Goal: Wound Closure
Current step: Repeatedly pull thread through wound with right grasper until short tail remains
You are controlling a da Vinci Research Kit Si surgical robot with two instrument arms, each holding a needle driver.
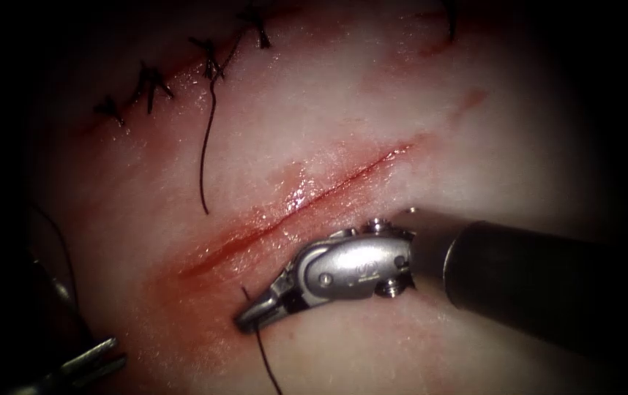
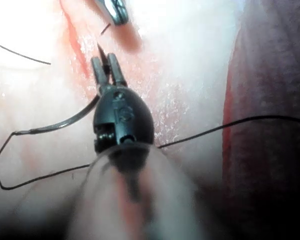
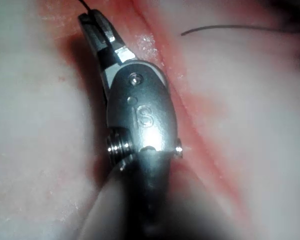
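The tissue [image 1: 372,95] has an open cut [image 1: 307,196] running diagonally, wet with red fluid. My right tool [image 1: 249,320] lies just right of the cut's near end, jaws shut on the dark thread [image 1: 266,362], which rises from the tissue beside them; the same tool [image 3: 92,22] is seen close up. My left tool [image 1: 105,352] waits at the lower left, left of the cut. In its wrist view the left tool [image 2: 105,62] is shut on the curved needle [image 2: 60,125] near its tip, out of the tissue. Thread [image 2: 230,124] trails from the needle's tail.
An earlier cut at the upper left is closed with several knotted stitches [image 1: 154,84]. A long loose thread tail [image 1: 204,157] hangs down from them toward the open cut. The right tool's thick shaft [image 1: 541,278] crosses the lower right.
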